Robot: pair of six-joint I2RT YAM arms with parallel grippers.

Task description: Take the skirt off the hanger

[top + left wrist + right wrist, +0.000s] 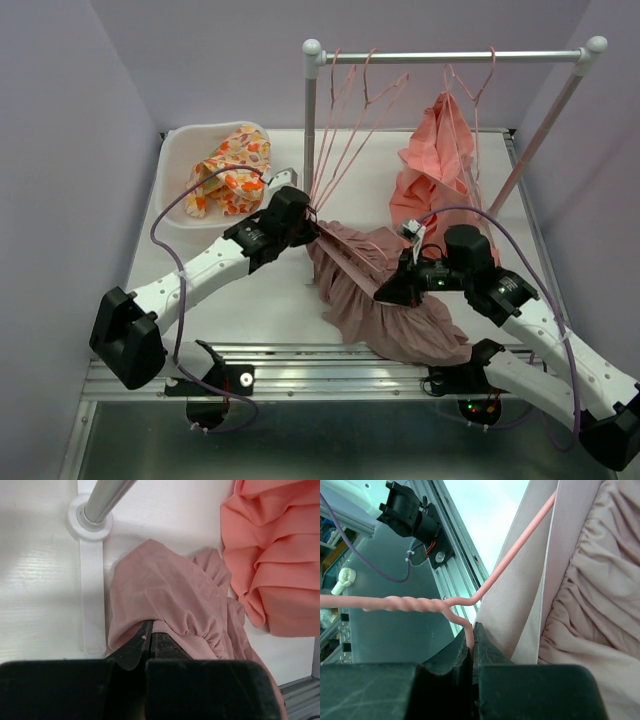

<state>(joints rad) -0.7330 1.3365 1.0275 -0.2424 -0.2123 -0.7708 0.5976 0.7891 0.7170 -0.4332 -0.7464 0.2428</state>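
Note:
A dusty-pink skirt [385, 295] is held up over the white table between both arms, still on a pink wire hanger [470, 599]. My left gripper [308, 228] is shut on the skirt's elastic waistband [172, 632] at its upper left end. My right gripper [390, 290] is shut on the hanger's wire just below its twisted neck [471, 639]. The skirt's gathered fabric [592, 595] fills the right of the right wrist view.
A clothes rail [450, 57] spans the back, with several empty pink hangers [345, 120] and a coral garment [435, 165] hanging on it. The rail's post foot [90, 520] is close to my left gripper. A white bin [185, 150] with patterned cloth sits back left.

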